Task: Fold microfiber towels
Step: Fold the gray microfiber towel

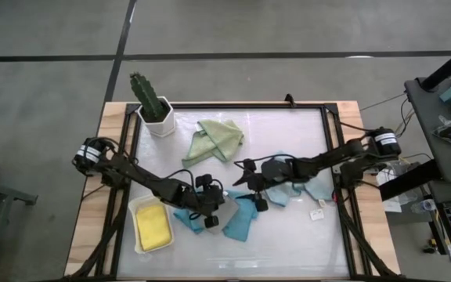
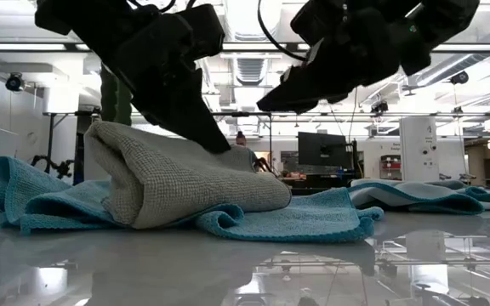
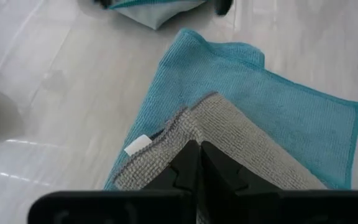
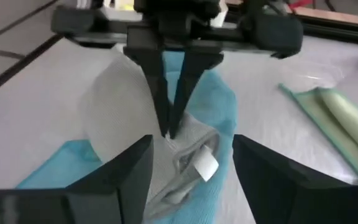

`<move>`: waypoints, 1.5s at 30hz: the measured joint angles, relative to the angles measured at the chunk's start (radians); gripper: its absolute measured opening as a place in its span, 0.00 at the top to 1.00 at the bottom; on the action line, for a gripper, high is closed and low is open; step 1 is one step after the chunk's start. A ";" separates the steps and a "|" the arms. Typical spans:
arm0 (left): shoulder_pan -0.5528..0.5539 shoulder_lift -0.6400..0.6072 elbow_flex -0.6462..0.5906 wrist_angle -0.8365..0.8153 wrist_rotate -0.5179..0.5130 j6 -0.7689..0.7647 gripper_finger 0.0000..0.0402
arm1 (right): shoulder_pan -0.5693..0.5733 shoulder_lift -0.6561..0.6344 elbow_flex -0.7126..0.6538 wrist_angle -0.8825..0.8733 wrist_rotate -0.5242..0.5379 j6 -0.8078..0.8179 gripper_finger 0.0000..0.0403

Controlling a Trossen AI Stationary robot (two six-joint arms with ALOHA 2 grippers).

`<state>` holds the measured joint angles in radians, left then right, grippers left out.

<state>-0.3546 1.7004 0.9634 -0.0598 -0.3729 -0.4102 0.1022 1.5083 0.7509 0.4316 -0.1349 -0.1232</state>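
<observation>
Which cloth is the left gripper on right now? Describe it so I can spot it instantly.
Start at the white tray holding the yellow towel, near the table's front left. Just to its right lies a teal towel, and on top of it the grey towel, pinched by the shut left gripper. It is the only grey cloth, with a small white tag.

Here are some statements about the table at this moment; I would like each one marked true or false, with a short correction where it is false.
1. The left gripper is shut on the grey towel. True.
2. The grey towel lies on a teal towel. True.
3. The right gripper is shut on the green towel. False: it is open, near the left gripper, and the green towel lies apart beside the cactus pot.
4. The yellow towel lies spread flat on the bare table. False: it sits in the white tray.
5. The cactus pot stands near a far corner of the table. True.
</observation>
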 joint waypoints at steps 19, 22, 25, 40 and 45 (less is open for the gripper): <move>-0.023 -0.051 -0.002 0.001 -0.002 0.029 1.00 | -0.005 0.183 0.062 0.057 -0.058 -0.073 0.47; -0.023 -0.052 -0.002 0.000 -0.002 0.034 1.00 | -0.005 0.201 0.091 0.056 -0.074 -0.080 0.47; -0.023 -0.052 -0.003 0.001 -0.002 0.033 1.00 | -0.005 0.220 0.117 0.053 -0.113 -0.092 0.47; -0.023 -0.054 -0.005 -0.001 -0.002 0.031 1.00 | -0.025 0.323 0.259 -0.107 -0.216 -0.114 0.93; -0.023 -0.063 -0.005 -0.054 -0.002 0.031 0.91 | -0.030 0.312 0.292 -0.205 -0.207 -0.057 0.97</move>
<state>-0.3771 1.6372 0.9588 -0.1133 -0.3747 -0.3792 0.0723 1.8199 1.0434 0.2268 -0.3421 -0.1803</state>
